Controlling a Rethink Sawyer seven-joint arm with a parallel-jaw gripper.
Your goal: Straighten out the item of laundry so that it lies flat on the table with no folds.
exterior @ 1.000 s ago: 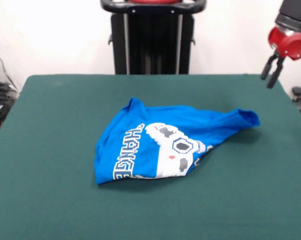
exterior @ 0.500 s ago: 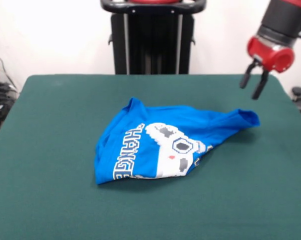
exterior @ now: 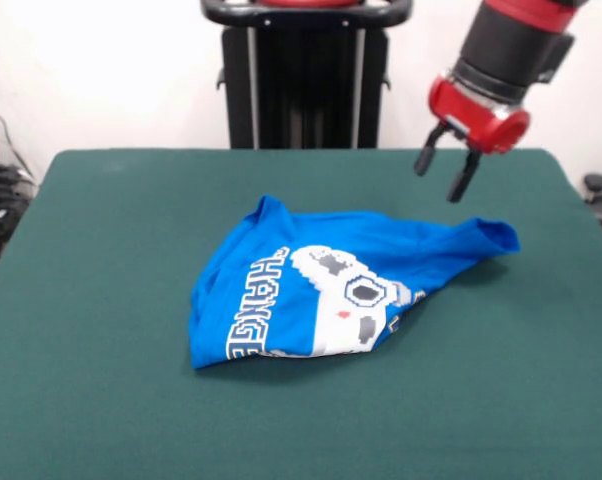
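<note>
1. The red and black gripper [exterior: 440, 177] hangs in the air above the table, tilted, with its two dark fingers [exterior: 462, 178] spread apart and nothing between them.
2. Below the fingertips and slightly to the picture's right lies one drawn-out corner of the bright blue soft cotton T-shirt [exterior: 321, 290]; the fingers do not touch it.
3. The rest of the shirt spreads away from the fingers toward the picture's lower left, as a crumpled, folded-over heap near the middle of the large dark green felt-covered table [exterior: 101, 400].
4. The white pixel-pattern graphic [exterior: 346, 300] faces up, below and left of the fingers.
5. The outlined block lettering [exterior: 256, 305] runs along the side of the shirt farthest from the fingers.
6. Ridges and folds cross the cloth between the graphic and the corner under the fingers.
</note>
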